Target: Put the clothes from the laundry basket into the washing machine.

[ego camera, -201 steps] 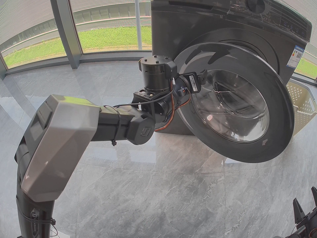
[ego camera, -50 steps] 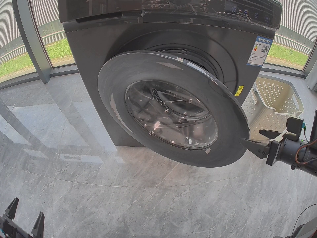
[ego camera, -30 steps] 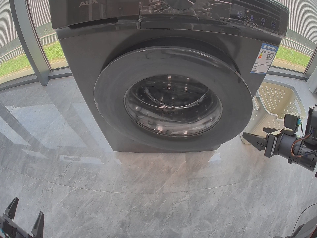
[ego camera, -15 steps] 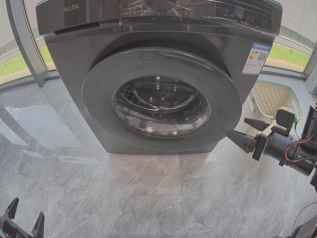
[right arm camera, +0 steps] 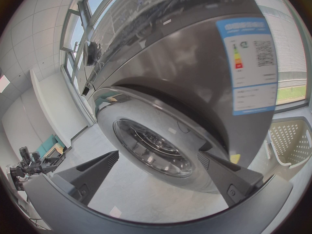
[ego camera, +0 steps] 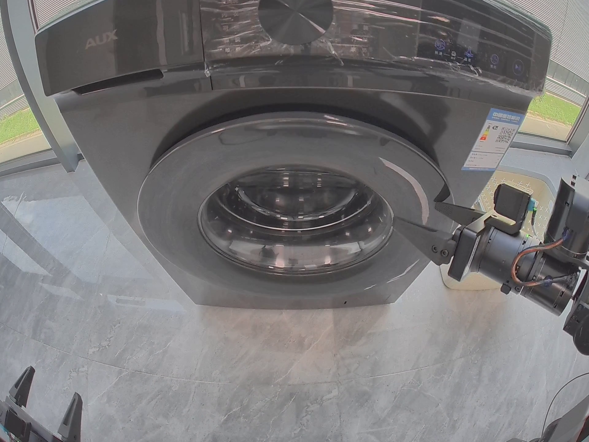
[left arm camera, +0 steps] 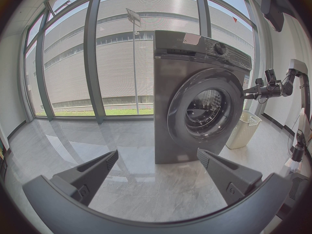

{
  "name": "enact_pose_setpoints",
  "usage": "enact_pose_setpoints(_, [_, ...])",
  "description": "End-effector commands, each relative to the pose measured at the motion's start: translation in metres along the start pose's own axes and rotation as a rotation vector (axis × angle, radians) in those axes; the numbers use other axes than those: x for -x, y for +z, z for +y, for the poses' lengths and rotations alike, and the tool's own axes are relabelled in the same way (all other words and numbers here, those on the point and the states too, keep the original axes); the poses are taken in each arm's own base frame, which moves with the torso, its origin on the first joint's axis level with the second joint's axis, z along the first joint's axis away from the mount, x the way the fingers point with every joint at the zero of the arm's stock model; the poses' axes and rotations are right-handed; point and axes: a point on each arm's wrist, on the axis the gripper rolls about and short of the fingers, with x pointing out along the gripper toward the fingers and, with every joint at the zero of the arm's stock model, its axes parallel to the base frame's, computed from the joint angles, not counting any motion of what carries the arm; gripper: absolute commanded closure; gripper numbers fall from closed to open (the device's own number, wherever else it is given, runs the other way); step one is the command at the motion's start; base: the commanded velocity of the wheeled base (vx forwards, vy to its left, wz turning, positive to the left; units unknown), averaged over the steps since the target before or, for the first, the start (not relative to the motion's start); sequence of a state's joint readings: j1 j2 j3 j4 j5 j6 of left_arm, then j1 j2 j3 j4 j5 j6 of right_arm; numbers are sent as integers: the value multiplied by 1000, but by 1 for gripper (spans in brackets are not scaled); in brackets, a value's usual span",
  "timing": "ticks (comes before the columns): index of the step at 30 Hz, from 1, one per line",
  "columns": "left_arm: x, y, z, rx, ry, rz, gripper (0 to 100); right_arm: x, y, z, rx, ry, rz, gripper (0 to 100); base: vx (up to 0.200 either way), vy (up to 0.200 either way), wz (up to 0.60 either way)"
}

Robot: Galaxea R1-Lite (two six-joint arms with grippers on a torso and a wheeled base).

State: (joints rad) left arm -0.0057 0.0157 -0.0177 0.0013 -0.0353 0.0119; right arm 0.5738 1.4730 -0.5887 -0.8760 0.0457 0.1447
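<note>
Now washing machine door [ego camera: 294,222] swung shut, right tool [ego camera: 417,211] splayed at its rim, left tool [ego camera: 52,383] released.

The washing machine [ego camera: 123,124] bears an energy label [ego camera: 498,140], print seemingly illegible.

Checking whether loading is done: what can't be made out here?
Inside the washing machine: glare on the door glass, every view.
Inside the laundry basket: cut by the right wrist view's edge; the right arm covers it in the head view.
Whether the door is latched: rim gap unclear, right wrist view.
Whether the right end effector touches the door: a fingertip overlaps the rim, head view.
</note>
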Motion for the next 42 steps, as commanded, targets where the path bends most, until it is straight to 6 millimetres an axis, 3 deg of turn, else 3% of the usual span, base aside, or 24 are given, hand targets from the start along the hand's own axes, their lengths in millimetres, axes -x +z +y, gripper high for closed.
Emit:
enact_pose_setpoints(1, [0,-5,0,0,0,2,0,-3,7,-2,2,-18,-33,0,0,0,0])
enact_pose_setpoints(7, [0,-5,0,0,0,2,0,-2,11,-2,2,-33,-49,0,0,0,0])
enact_pose_setpoints(11, [0,-5,0,3,0,2,0,9,1,1,1,-23,-15,0,0,0,0])
enact_pose_setpoints(14, [0,-5,0,3,0,1,0,43,-19,8,8,27,48,0,0,0,0])
enact_pose_setpoints(15, [0,-5,0,3,0,1,0,43,-19,8,8,27,48,0,0,0,0])
enact_pose_setpoints(17, [0,-5,0,3,0,2,0,84,-48,14,11,110,123,0,0,0,0])
enact_pose_setpoints(18, [0,-5,0,3,0,2,0,84,-48,14,11,110,123,0,0,0,0])
enact_pose_setpoints(20, [0,-5,0,3,0,1,0,122,-63,9,11,115,116,0,0,0,0])
enact_pose_setpoints(27, [0,-5,0,3,0,2,0,185,-63,-4,43,-34,-105,0,0,0,0])
enact_pose_setpoints(34, [0,-5,0,3,0,1,0,220,-58,-4,131,-230,-189,0,0,0,0])
enact_pose_setpoints(42, [0,-5,0,3,0,2,0,247,-78,3,175,-349,-213,0,0,0,0])
